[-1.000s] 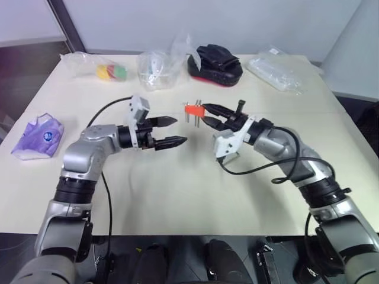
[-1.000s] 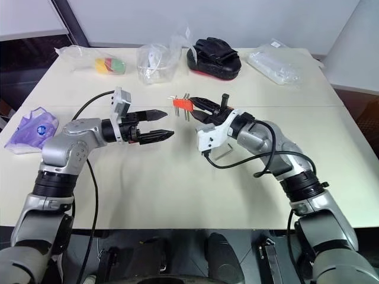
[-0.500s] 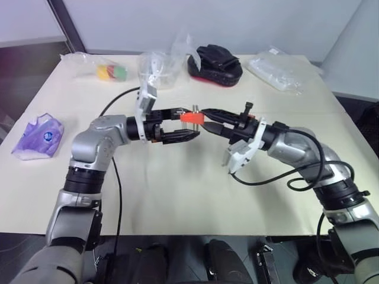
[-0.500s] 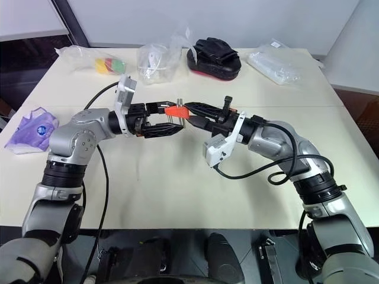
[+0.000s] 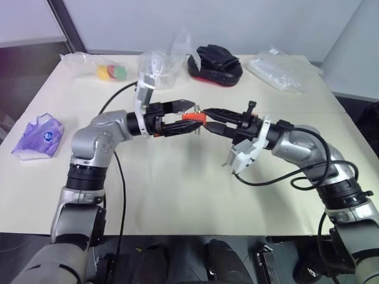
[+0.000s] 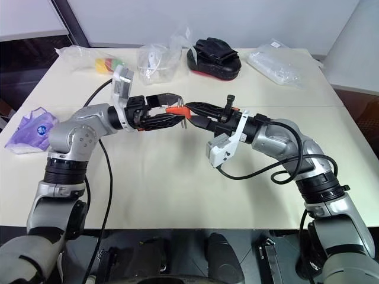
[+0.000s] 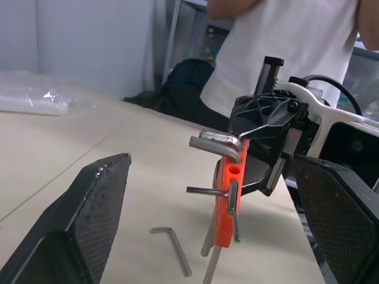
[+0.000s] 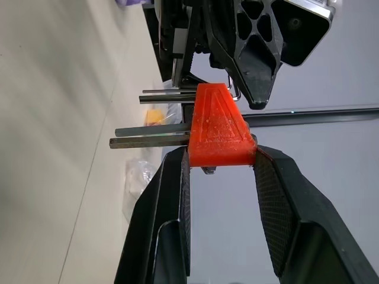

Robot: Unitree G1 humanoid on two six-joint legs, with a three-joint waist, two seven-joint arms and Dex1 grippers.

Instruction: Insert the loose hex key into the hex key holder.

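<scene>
I count one orange hex key holder, one loose hex key on the table, two grippers, and three clear plastic bags.

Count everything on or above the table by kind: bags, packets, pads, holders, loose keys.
clear plastic bags: 3
purple packet: 1
black pad: 1
hex key holder: 1
loose hex key: 1
Total: 7

Black mitt, purple pack, plastic bags.
</scene>
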